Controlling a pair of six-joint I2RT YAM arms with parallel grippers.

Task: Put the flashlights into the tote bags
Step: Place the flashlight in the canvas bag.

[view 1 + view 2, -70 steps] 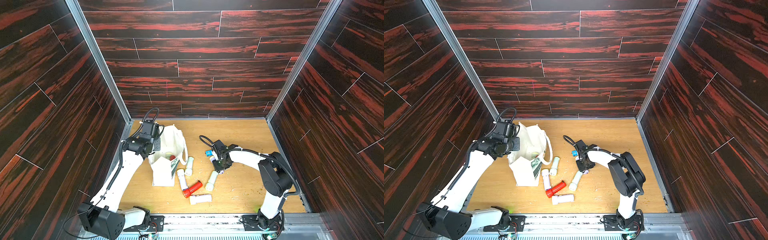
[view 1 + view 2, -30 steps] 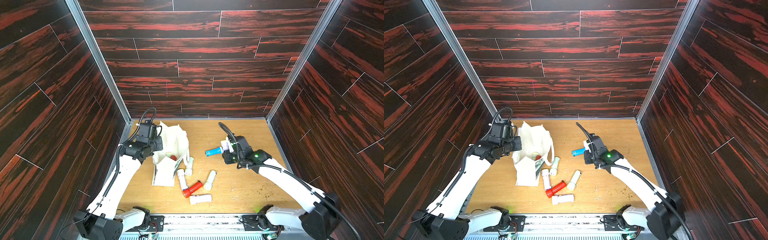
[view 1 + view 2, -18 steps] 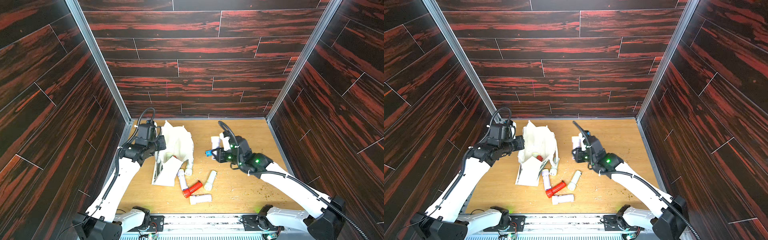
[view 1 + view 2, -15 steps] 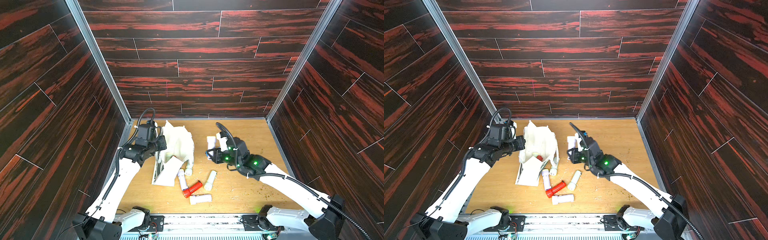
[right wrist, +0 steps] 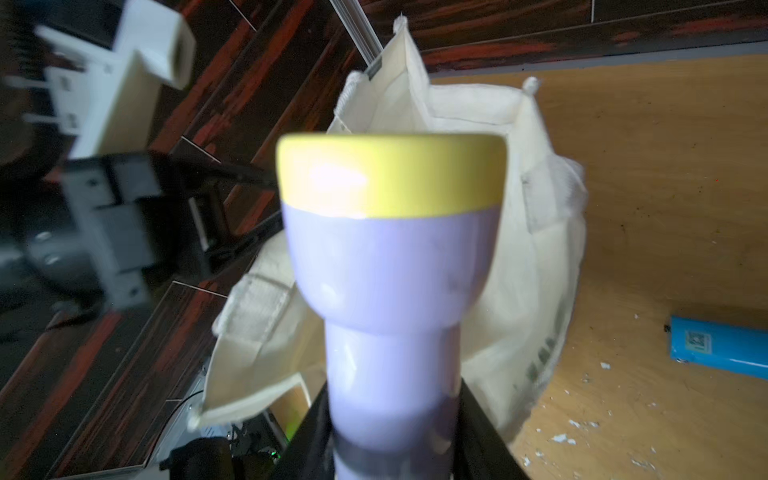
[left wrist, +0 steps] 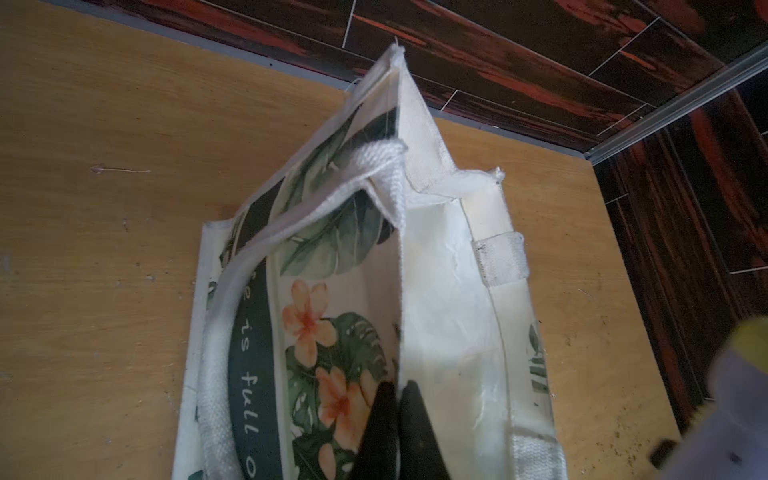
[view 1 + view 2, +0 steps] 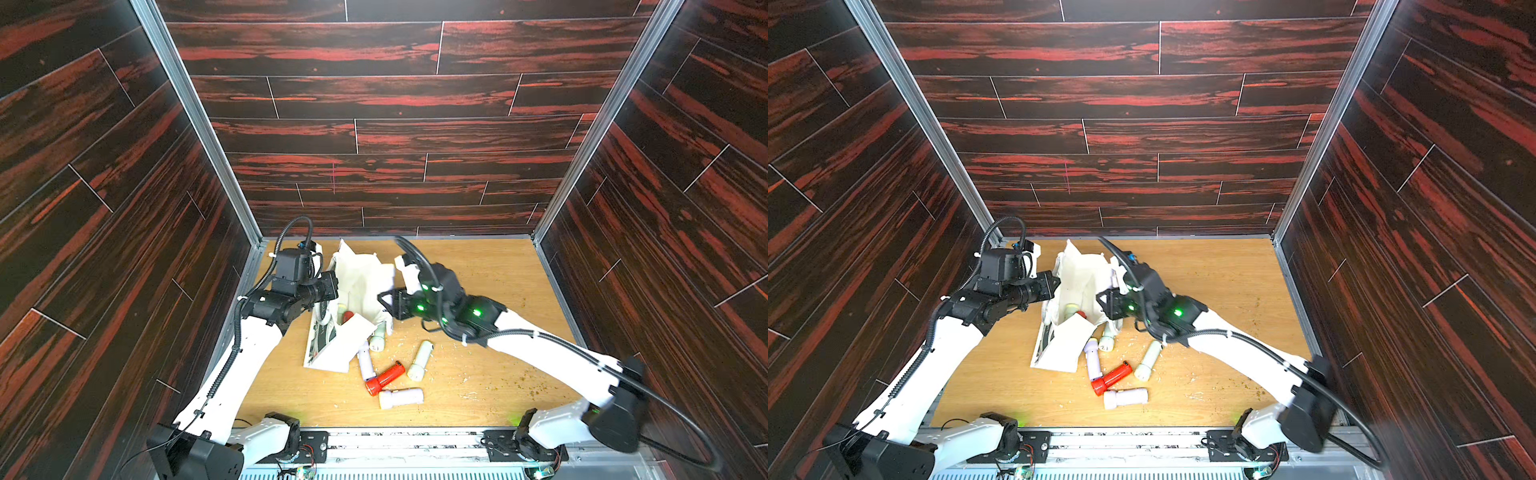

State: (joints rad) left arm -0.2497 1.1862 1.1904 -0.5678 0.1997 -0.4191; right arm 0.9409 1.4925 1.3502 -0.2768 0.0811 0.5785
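Observation:
The off-white tote bag (image 7: 361,282) (image 7: 1077,274) stands with its mouth open at the table's back left. My left gripper (image 7: 334,289) (image 6: 399,390) is shut on its left rim, beside the flower print (image 6: 328,361). My right gripper (image 7: 386,299) (image 5: 392,390) is shut on a lilac flashlight with a yellow ring (image 5: 390,257), at the bag's right rim. A red flashlight (image 7: 347,316) and a cream one (image 7: 340,309) lie inside. On the table lie a red one (image 7: 384,378) and several pale ones (image 7: 401,397). A blue one (image 5: 719,349) shows only in the right wrist view.
Dark wood-panel walls (image 7: 374,137) enclose the table on three sides, with metal posts (image 7: 195,120) in the corners. The arm bases sit on a rail (image 7: 395,440) along the front edge. Pale crumbs (image 7: 465,376) dot the wood near the loose flashlights.
My right arm has swung left from mid-table, carrying the lilac flashlight to the bag's right rim. The left gripper has moved the bag's rim a little to the right.

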